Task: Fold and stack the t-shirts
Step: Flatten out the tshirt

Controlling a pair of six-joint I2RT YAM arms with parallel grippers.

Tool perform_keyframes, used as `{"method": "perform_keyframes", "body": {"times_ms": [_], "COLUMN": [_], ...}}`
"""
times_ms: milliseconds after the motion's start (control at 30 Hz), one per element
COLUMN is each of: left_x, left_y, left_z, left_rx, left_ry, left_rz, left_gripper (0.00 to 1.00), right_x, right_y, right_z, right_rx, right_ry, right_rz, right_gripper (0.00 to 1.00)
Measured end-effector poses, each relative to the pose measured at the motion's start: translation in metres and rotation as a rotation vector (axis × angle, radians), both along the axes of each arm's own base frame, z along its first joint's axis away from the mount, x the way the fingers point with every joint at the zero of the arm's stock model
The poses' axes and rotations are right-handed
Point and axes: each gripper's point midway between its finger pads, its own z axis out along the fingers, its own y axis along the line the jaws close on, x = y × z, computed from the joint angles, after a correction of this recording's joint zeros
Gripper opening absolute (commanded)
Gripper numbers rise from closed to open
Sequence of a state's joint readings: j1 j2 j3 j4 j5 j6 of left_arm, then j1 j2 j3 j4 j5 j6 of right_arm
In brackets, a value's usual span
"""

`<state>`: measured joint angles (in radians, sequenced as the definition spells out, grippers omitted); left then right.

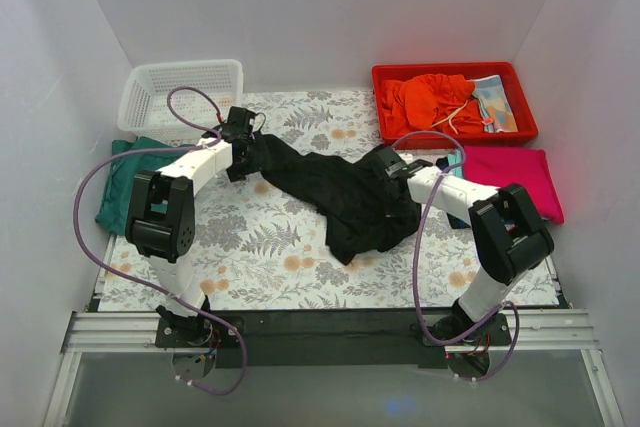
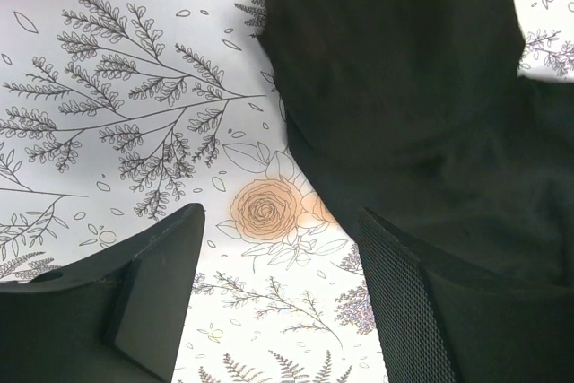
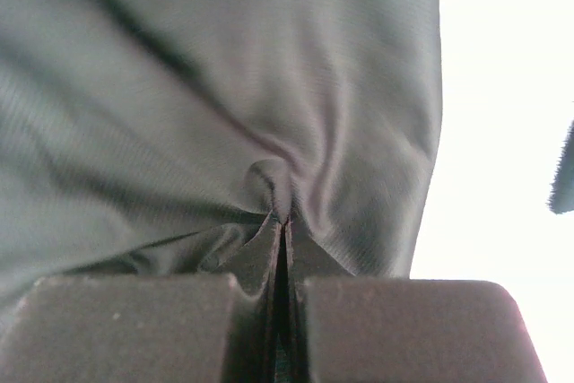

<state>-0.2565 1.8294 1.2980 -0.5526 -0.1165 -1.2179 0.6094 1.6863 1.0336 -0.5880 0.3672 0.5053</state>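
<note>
Black cloth, our crumpled t-shirt (image 1: 340, 197) sprawls mid-table on the floral covering (image 1: 260, 237). Our right gripper (image 3: 280, 221) pinches a thin fold; our left gripper (image 2: 282, 262) gapes astride its left end. So slight a pinch may slip when we pull.

Black shirt (image 1: 340, 197) spans mid-table, basket (image 1: 185, 64) and red tray (image 1: 445, 69) crowd far corners; near floral covering (image 1: 270, 247) open.

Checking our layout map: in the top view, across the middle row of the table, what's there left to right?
teal shirt → left hand → black shirt → magenta shirt. Right hand left out: it overlaps the black shirt's right end.
</note>
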Motion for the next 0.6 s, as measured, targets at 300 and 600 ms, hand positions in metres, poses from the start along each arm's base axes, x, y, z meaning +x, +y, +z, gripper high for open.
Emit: {"method": "perform_keyframes", "body": {"times_ms": [300, 600], "left_x": [0.024, 0.063], "left_y": [-0.008, -0.03], "left_z": [0.016, -0.015], "left_rx": [-0.027, -0.071], "left_ry": [-0.061, -0.046], "left_rz": [-0.014, -0.065], "left_gripper": [0.7, 0.68], "right_x": [-0.028, -0.1], "right_y": [-0.046, -0.063], "right_z": [0.008, -0.003], "right_rx": [-0.037, 0.012], "right_ry": [0.018, 0.123], "right_rz": [-0.089, -0.103], "right_gripper": [0.01, 0.01]}}
